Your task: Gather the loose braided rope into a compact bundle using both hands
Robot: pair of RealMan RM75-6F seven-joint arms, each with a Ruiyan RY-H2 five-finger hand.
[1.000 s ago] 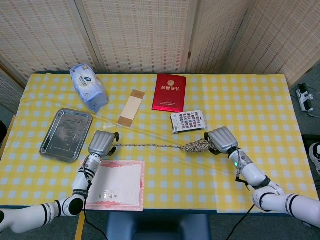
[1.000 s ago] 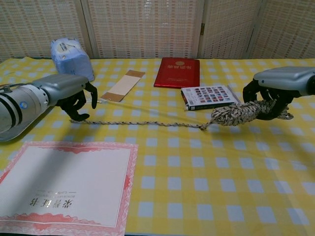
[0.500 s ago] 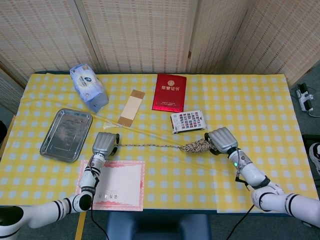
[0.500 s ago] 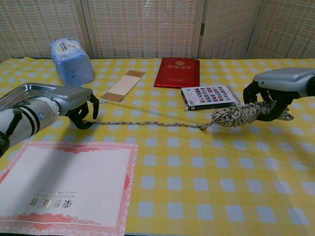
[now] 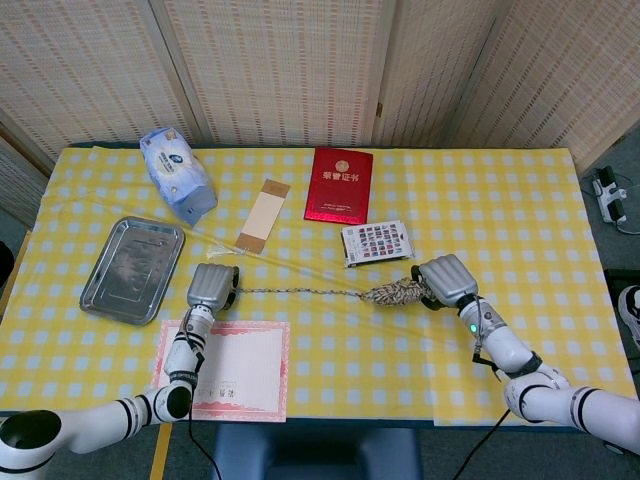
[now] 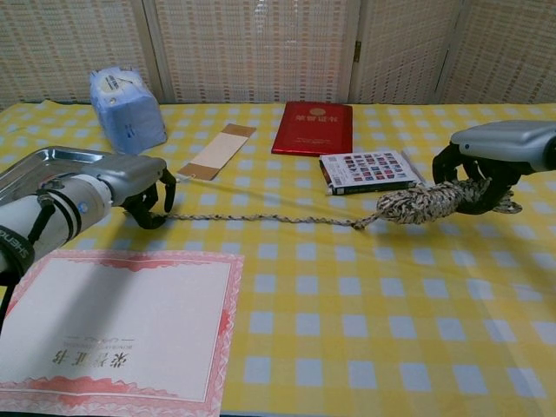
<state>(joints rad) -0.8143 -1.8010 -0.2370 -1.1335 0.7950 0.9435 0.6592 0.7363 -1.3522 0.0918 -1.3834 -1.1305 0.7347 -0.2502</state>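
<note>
A speckled braided rope [image 5: 310,292] [image 6: 278,219] lies stretched across the yellow checked table. Its right part is wound into a thick bundle [image 5: 397,293] [image 6: 421,202], and my right hand [image 5: 447,279] [image 6: 486,165] grips that bundle. My left hand [image 5: 211,287] [image 6: 130,187] sits at the rope's left end with fingers curled around it, holding the end just above the cloth. Between the two hands the rope runs nearly straight.
A certificate sheet [image 5: 235,370] [image 6: 113,321] lies just in front of my left hand. A steel tray [image 5: 130,268] is at the left, a card box [image 5: 376,242] [image 6: 369,170] behind the bundle, a red booklet [image 5: 338,185], a tan strip [image 5: 263,215] and a blue wipes pack [image 5: 175,172] further back.
My left hand has lowered toward the table along with the rope's left end. The right hand and bundle have barely shifted.
</note>
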